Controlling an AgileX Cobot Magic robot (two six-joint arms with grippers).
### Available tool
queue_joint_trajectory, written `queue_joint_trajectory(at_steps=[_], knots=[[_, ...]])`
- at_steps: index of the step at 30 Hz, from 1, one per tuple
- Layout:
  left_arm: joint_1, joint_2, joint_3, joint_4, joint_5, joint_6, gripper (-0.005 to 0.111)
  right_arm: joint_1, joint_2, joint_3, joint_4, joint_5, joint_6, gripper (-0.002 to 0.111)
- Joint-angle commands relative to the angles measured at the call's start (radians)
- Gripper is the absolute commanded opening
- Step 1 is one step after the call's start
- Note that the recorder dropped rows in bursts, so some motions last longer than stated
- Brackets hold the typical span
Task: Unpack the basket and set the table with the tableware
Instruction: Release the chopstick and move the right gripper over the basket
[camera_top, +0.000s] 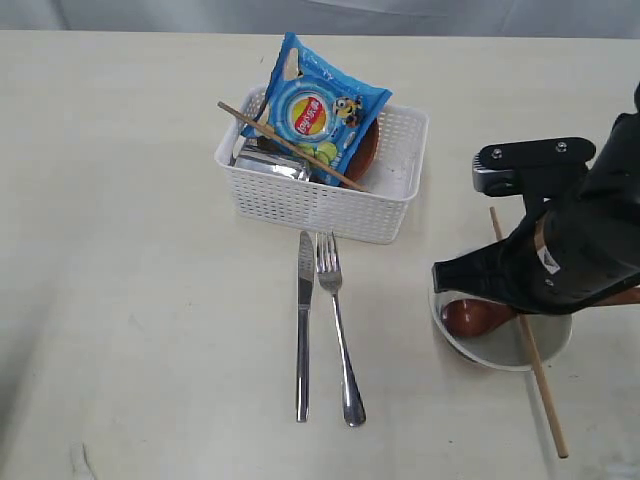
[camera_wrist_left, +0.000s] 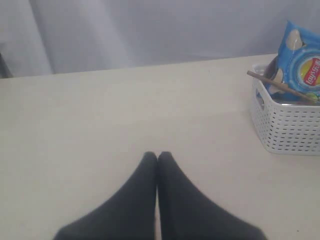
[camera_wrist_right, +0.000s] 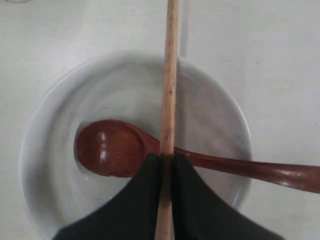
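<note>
The white basket (camera_top: 320, 205) (camera_wrist_left: 290, 127) stands at the middle back of the table (camera_top: 130, 250). It holds a steel cup (camera_top: 270, 165) and a reddish plate (camera_top: 366, 150), and one chopstick (camera_top: 290, 146) (camera_wrist_left: 280, 86) lies across it. A knife (camera_top: 303, 330) and fork (camera_top: 340, 340) lie side by side in front of it. At the right, the off-white bowl (camera_top: 495, 358) (camera_wrist_right: 60, 100) holds the red-brown spoon (camera_top: 465, 316) (camera_wrist_right: 107, 147). My right gripper (camera_wrist_right: 166, 157) is shut on the other chopstick (camera_top: 545, 400) (camera_wrist_right: 171, 75) above the bowl. My left gripper (camera_wrist_left: 158, 156) is shut and empty over bare table.
A blue chip bag (camera_top: 315, 110) (camera_wrist_left: 302, 65) leans upright in the basket, covering most of the plate. The black right arm (camera_top: 570, 250) hides the far half of the bowl. A grey backdrop (camera_wrist_left: 150, 30) runs behind the table's far edge.
</note>
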Motion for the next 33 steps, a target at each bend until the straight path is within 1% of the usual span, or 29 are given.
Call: queue_joint_trajectory(at_steps=[1, 3, 5, 9, 12, 18, 23, 26, 28, 29, 31, 33], knots=[[-0.003, -0.005, 0.002, -0.004, -0.002, 0.0, 0.0, -0.007, 0.002, 0.001, 0.002, 0.034, -0.011, 0.002], [-0.003, -0.005, 0.002, -0.004, -0.002, 0.0, 0.0, -0.007, 0.002, 0.001, 0.002, 0.032, -0.016, 0.002], [-0.003, -0.005, 0.002, -0.004, -0.002, 0.0, 0.0, -0.007, 0.002, 0.001, 0.002, 0.026, -0.017, 0.005], [-0.003, -0.005, 0.002, -0.004, -0.002, 0.0, 0.0, -0.007, 0.002, 0.026, -0.004, -0.003, 0.008, 0.029], [-0.003, -0.005, 0.002, -0.004, -0.002, 0.0, 0.0, -0.007, 0.002, 0.029, -0.014, -0.014, 0.033, 0.039], [-0.003, -0.005, 0.002, -0.004, -0.002, 0.0, 0.0, -0.007, 0.002, 0.002, -0.036, 0.008, 0.028, 0.04], [-0.003, -0.005, 0.002, -0.004, -0.002, 0.0, 0.0, -0.007, 0.002, -0.089, -0.036, 0.139, -0.035, 0.04], [-0.003, -0.005, 0.002, -0.004, -0.002, 0.0, 0.0, -0.007, -0.001, -0.183, -0.005, 0.211, -0.108, 0.04], [-0.003, -0.005, 0.002, -0.004, -0.002, 0.0, 0.0, -0.007, -0.001, -0.265, 0.084, 0.235, -0.205, 0.04], [-0.003, -0.005, 0.002, -0.004, -0.002, 0.0, 0.0, -0.007, -0.001, -0.301, 0.143, 0.235, -0.284, 0.04], [-0.003, -0.005, 0.002, -0.004, -0.002, 0.0, 0.0, -0.007, 0.019, -0.403, 0.311, 0.241, -0.443, 0.04], [-0.003, -0.005, 0.002, -0.004, -0.002, 0.0, 0.0, -0.007, 0.064, -0.503, 0.432, 0.265, -0.556, 0.04]])
